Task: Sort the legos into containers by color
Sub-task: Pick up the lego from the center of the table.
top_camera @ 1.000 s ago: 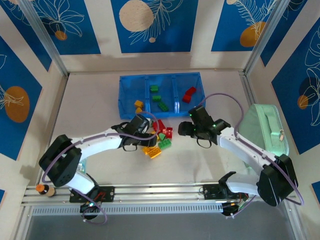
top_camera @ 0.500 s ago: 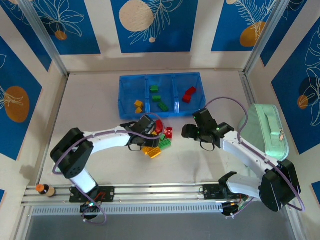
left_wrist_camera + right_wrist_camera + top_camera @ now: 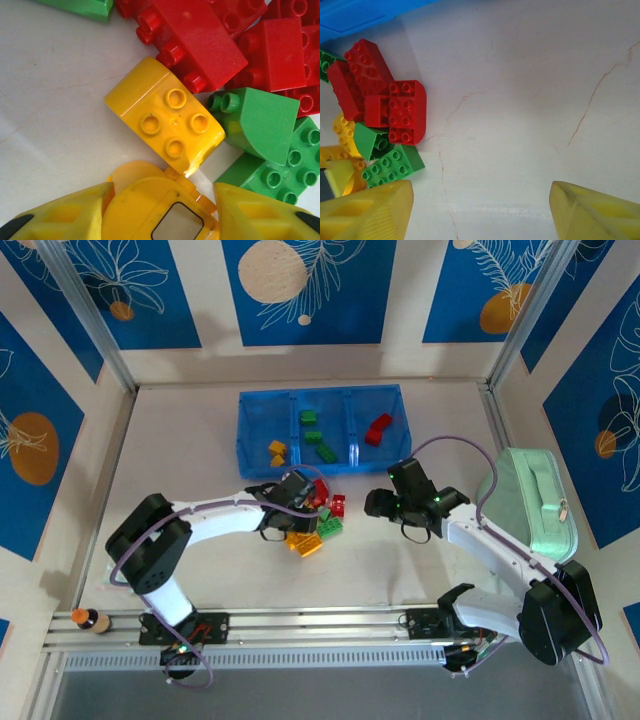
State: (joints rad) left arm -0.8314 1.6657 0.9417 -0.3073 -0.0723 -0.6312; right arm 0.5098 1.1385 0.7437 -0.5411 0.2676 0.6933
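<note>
Table [image 3: 200, 470]: pale, faintly veined, and walled by blue patterned panels. Mint-green case [image 3: 535, 502]: stood at the table's 3 o'clock edge, well apart from the bricks. Translucent blue tray [image 3: 255, 420]: lay toward 12 o'clock and had three joined compartments, with orange-yellow bricks [image 3: 277, 452] in the left one, green bricks [image 3: 315, 435] in the middle and red bricks [image 3: 377, 428] in the right. Right gripper [image 3: 481, 207]: hung over bare table at 3 o'clock of the loose pile, near it but apart, with jaws wide apart and nothing between them. Left gripper [image 3: 162, 215]: sat low at the pile's 8 o'clock side, its jaws still closing around a yellow window piece [image 3: 150, 210]. Loose pile of legos [image 3: 322, 515]: lay at the table's centre, at 6 o'clock of the tray, in red, green and yellow. Yellow four-stud brick [image 3: 167, 120]: lay touching the window piece at its 12 o'clock, with red bricks [image 3: 200, 45] at 1 o'clock and a green rounded brick [image 3: 260, 122] at 3 o'clock of it.
</note>
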